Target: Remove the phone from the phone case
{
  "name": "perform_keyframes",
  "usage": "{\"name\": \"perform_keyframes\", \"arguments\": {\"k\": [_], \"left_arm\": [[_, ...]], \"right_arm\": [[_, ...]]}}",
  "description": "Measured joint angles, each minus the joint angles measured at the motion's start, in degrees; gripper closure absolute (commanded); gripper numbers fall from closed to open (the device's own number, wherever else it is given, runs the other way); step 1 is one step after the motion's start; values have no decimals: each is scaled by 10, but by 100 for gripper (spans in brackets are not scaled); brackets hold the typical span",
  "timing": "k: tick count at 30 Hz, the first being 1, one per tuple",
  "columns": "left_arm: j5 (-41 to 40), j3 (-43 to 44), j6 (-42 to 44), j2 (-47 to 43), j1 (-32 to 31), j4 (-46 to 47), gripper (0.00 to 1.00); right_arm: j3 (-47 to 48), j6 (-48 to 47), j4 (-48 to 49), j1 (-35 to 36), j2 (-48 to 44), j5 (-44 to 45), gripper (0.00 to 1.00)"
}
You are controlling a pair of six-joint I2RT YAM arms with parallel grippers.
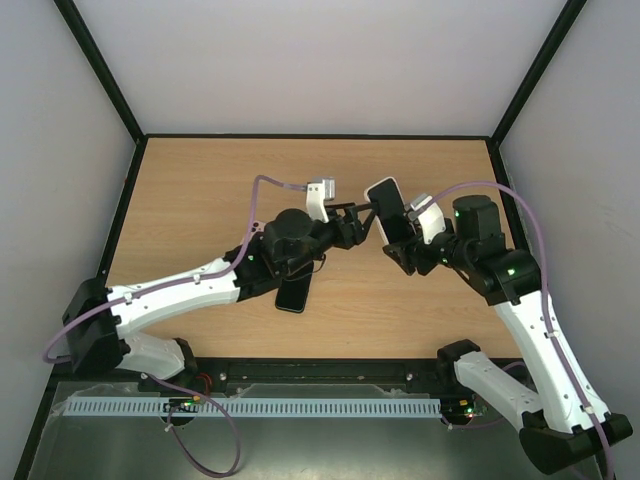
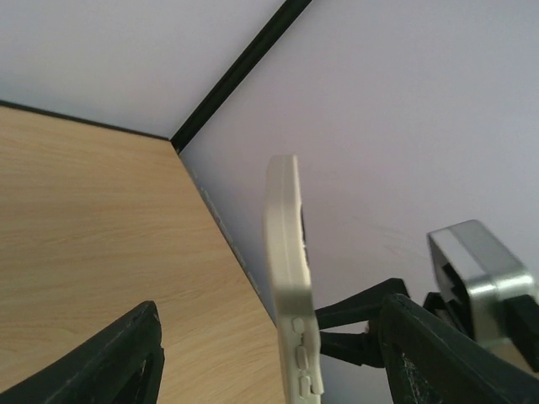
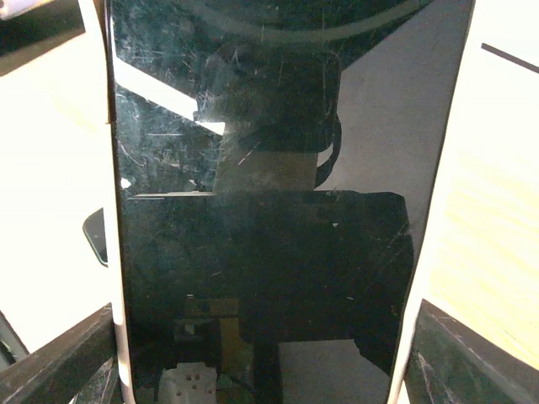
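The cream phone case (image 1: 384,195) is held up off the table between the two arms, with the phone's black, scratched screen (image 3: 269,168) filling it edge to edge. My right gripper (image 1: 398,240) is shut on the case's lower end, a finger pressed against each long cream edge (image 3: 418,252). My left gripper (image 1: 368,222) is open. Its view shows the case (image 2: 286,252) edge-on, side buttons showing, standing between the two fingers and touching neither. A thin dark sliver shows along the case's rim there.
A dark phone-like slab (image 1: 292,295) lies flat on the wooden table (image 1: 200,200) under the left arm, and its corner (image 3: 95,236) shows in the right wrist view. Black-framed walls enclose the table's far and side edges.
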Motion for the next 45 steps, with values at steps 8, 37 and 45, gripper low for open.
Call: {"name": "perform_keyframes", "arguments": {"k": [8, 37, 45], "left_arm": [[9, 20, -32, 65, 0, -3, 43], [91, 83, -92, 137, 11, 46, 86], [135, 85, -85, 133, 35, 19, 97]], "right_arm": [[0, -22, -18, 0, -5, 31, 45], [-17, -31, -19, -1, -35, 64, 43], [-18, -29, -13, -3, -42, 39, 3]]}}
